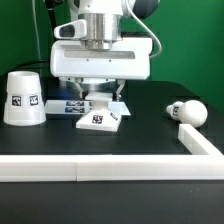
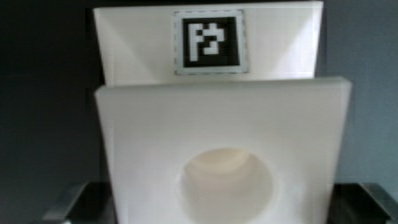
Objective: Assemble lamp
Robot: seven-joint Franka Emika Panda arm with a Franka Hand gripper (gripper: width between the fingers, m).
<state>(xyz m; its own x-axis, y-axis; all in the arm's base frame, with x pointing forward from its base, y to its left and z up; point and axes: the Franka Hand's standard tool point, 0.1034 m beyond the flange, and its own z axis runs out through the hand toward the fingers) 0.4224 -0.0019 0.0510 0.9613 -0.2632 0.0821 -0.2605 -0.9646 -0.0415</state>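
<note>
The flat square white base [image 1: 100, 119] lies just in front of the marker board, tilted, with a tag on its front face. My gripper [image 1: 97, 99] stands straight over it, the jaws closed on its sides. In the wrist view the base [image 2: 222, 110] fills the picture, with its round socket hole [image 2: 228, 185] and a tag [image 2: 208, 40]; a dark fingertip [image 2: 79, 204] shows at its edge. The cone shade [image 1: 22, 97] stands at the exterior view's left. The round-headed bulb [image 1: 187, 111] lies on its side at the exterior view's right.
A long white rail [image 1: 100, 168] runs along the table's front and turns back at the exterior view's right [image 1: 200, 142]. The marker board [image 1: 68, 103] lies behind the base. A green wall stands at the back.
</note>
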